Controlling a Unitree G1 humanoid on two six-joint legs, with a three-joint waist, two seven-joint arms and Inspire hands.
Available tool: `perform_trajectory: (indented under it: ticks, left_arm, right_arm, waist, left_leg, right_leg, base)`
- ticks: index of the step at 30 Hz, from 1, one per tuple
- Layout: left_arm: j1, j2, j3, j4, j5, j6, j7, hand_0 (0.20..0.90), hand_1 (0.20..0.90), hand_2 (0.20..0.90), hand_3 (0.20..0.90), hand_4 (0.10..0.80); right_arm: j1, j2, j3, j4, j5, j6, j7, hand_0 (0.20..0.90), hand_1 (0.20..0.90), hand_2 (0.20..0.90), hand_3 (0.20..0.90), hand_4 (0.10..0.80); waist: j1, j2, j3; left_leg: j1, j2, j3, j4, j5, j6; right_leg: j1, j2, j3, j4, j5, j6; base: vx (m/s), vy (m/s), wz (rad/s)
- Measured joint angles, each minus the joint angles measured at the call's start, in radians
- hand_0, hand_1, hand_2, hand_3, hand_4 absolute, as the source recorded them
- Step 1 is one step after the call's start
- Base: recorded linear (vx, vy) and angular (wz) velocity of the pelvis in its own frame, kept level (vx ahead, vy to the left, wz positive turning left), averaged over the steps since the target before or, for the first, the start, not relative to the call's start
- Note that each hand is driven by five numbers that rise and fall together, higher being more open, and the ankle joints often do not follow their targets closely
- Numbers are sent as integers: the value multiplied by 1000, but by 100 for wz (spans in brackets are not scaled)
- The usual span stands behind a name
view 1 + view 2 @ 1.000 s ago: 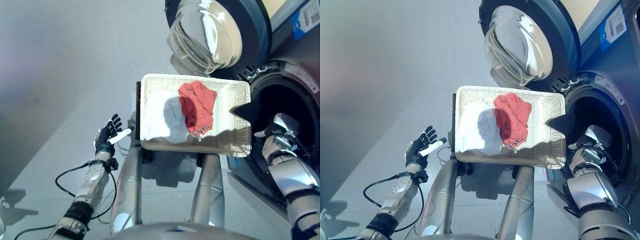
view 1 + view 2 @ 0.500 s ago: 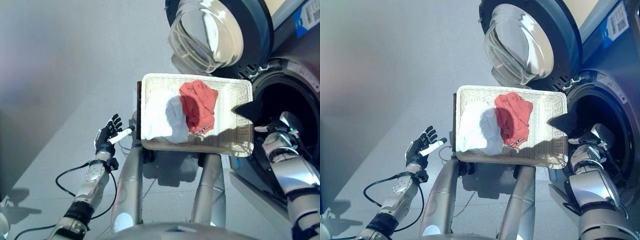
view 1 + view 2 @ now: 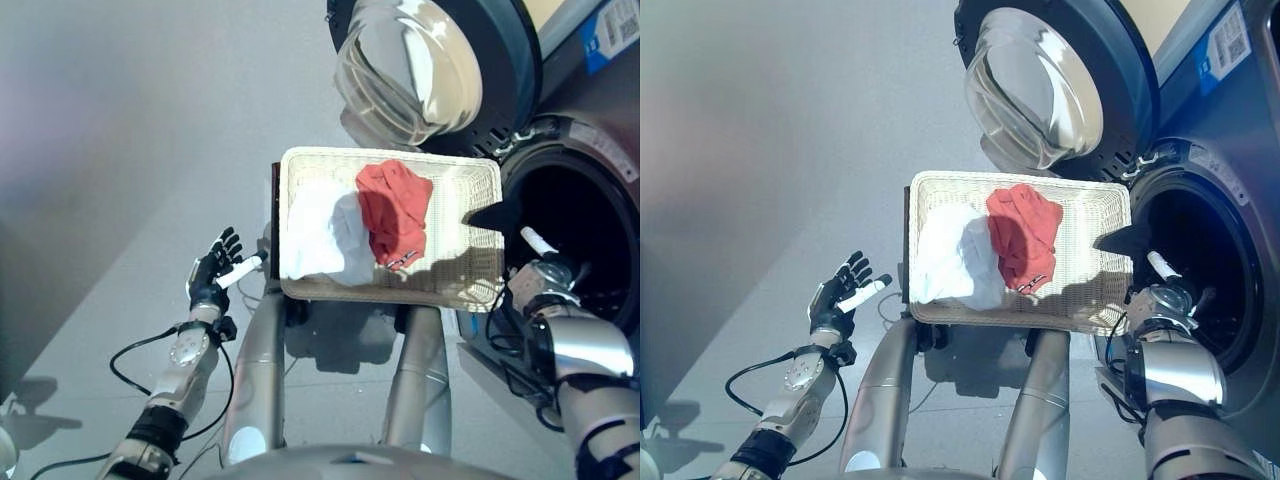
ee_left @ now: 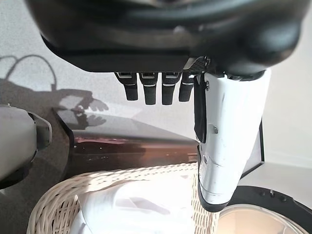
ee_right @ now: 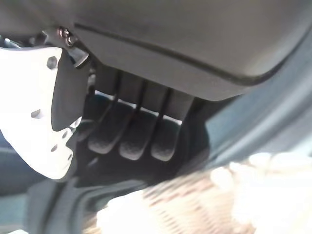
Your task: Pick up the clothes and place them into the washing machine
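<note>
A white wicker basket (image 3: 390, 156) holds a white cloth (image 3: 320, 235) on its left and a red cloth (image 3: 395, 210) in the middle. The washing machine's dark drum opening (image 3: 590, 225) is just right of the basket. My right hand (image 3: 537, 242) is at the drum's front edge by the basket's right end, closed and holding nothing; its fingers (image 5: 131, 134) are curled in the right wrist view. My left hand (image 3: 211, 272) is open and held apart from the basket's left end. In the left wrist view its straight fingers (image 4: 151, 90) point over the basket rim (image 4: 58, 195).
The washer's round glass door (image 3: 420, 60) stands swung open above the basket's far side. A dark board (image 3: 276, 205) edges the basket's left end. Grey floor (image 3: 120, 130) spreads to the left.
My right hand has drawn back out of the drum toward the basket's right end, its white thumb now showing. The left hand and the clothes have not moved.
</note>
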Motion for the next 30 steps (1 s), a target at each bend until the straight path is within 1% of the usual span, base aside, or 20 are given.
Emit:
perform_trajectory:
  ticks: [3,5,9,11,12,13,17,18,19,20,21,23,24,25,26,28,30]
  left_arm:
    - [1,0,-1,0,-7,0,1,900,900,900,900,800]
    - [5,0,-1,0,-19,0,5,900,900,900,900,800]
    - [12,0,-3,0,-22,-1,18,900,900,900,900,800]
    - [14,0,-3,0,-22,-1,20,900,900,900,900,800]
    - [16,0,-3,0,-22,-1,20,900,900,900,900,800]
    - [16,0,-3,0,-22,-2,20,900,900,900,900,800]
    - [15,0,-3,2,-20,-5,23,900,900,900,900,800]
    - [14,-1,-3,2,-20,-5,23,900,900,900,900,800]
    - [14,-1,-3,2,-19,-6,25,900,900,900,900,800]
    - [14,-1,-4,2,-19,-7,24,900,900,900,900,800]
    - [14,-1,-4,2,-17,-12,25,900,900,900,900,800]
    - [13,-1,-4,3,-16,-18,27,900,900,900,900,800]
    - [13,-1,-4,3,-16,-21,27,900,900,900,900,800]
    - [13,-1,-4,2,-16,-22,28,900,900,900,900,800]
    - [14,-1,-3,3,-16,-22,29,900,900,900,900,800]
    - [19,-1,-3,2,-17,-22,30,900,900,900,900,800]
    - [19,1,-3,2,-17,-22,29,900,900,900,900,800]
  right_arm:
    - [-12,0,-89,-15,151,-64,-14,200,200,200,200,300]
    - [-16,6,-104,-28,230,-93,-20,200,200,200,200,300]
    - [-13,27,-88,-68,229,-114,-16,200,200,200,200,300]
    - [-12,27,-66,-68,187,-121,-28,200,200,200,200,300]
    - [-12,27,-51,-69,162,-121,-34,436,436,436,436,469]
    - [-9,26,-29,-69,121,-117,-39,900,900,900,900,800]
    - [13,25,91,-84,-82,-88,-40,900,900,900,900,800]
    - [16,25,100,-92,-99,-84,-41,900,900,900,900,800]
    - [21,25,135,-98,-152,-75,-42,900,900,900,900,800]
    - [27,25,137,-110,-170,-72,-41,900,900,900,900,800]
    - [27,25,155,-107,-198,-71,-43,900,900,900,900,800]
    - [33,25,166,-111,-244,-51,-43,900,900,900,900,800]
    - [34,25,166,-111,-264,-46,-43,900,900,900,900,800]
    - [35,25,169,-105,-277,-40,-44,900,900,900,900,800]
    - [35,25,182,-96,-297,-27,-45,900,900,900,900,800]
    - [32,26,200,-73,-325,-4,-51,900,900,900,900,800]
    - [30,23,206,-50,-363,17,-53,900,900,900,900,800]
  waist:
    - [3,0,0]
    - [5,0,-1]
    - [-1,0,-1]
    - [0,0,-1]
    - [1,0,-1]
    - [1,0,-1]
    - [1,0,-1]
    - [0,0,-1]
    - [-3,-1,-1]
    - [0,-1,-1]
    - [-4,-1,-1]
    - [3,-1,-2]
    - [2,-1,-2]
    - [1,-1,-3]
    - [3,-1,-4]
    - [4,-1,-18]
    - [7,-1,-26]
  left_leg:
    - [-6,-1,1,1,0,1]
    - [-6,-1,1,1,0,1]
    - [-6,-1,2,0,-1,1]
    - [-6,-1,2,0,-1,1]
    - [-6,-1,2,0,-1,1]
    - [-6,-1,2,0,-1,1]
    - [-6,0,1,0,3,-2]
    - [-6,0,1,0,-4,-1]
    - [-6,1,0,1,-4,-1]
    - [-6,1,0,1,7,-3]
    - [-6,1,0,1,-5,-2]
    - [-7,1,-1,2,8,-3]
    - [-8,1,0,1,9,-3]
    - [-8,1,-1,1,-3,-3]
    - [-10,1,-1,2,9,-5]
    - [-21,0,-4,1,-1,-2]
    - [-26,0,-4,-1,5,-3]
  right_leg:
    - [-7,-3,0,0,0,0]
    - [-7,-3,0,0,0,0]
    - [-9,-3,1,-1,0,0]
    - [-9,-3,0,-1,0,0]
    - [-9,-3,0,-1,0,0]
    - [-9,-3,0,-1,0,0]
    - [-9,-1,2,-1,1,-1]
    - [-9,0,0,0,-5,7]
    - [-9,1,0,1,-3,5]
    - [-10,2,3,0,2,-1]
    - [-10,2,-1,1,-2,3]
    - [-10,3,3,2,1,0]
    - [-11,3,3,1,2,0]
    - [-12,3,-2,3,0,1]
    - [-12,2,2,2,2,-1]
    - [-22,2,-4,4,-1,3]
    - [-28,3,0,5,2,-2]
  base:
    - [0,0,0]
    - [0,0,0]
    - [0,0,0]
    - [0,0,0]
    - [0,0,0]
    - [0,0,0]
    - [26,-4,0]
    - [0,0,0]
    - [95,-9,-2]
    - [0,0,0]
    - [0,0,0]
    - [0,0,0]
    - [97,-20,0]
    - [0,0,0]
    - [-4,-16,3]
    - [-6,-20,4]
    - [-5,-17,2]
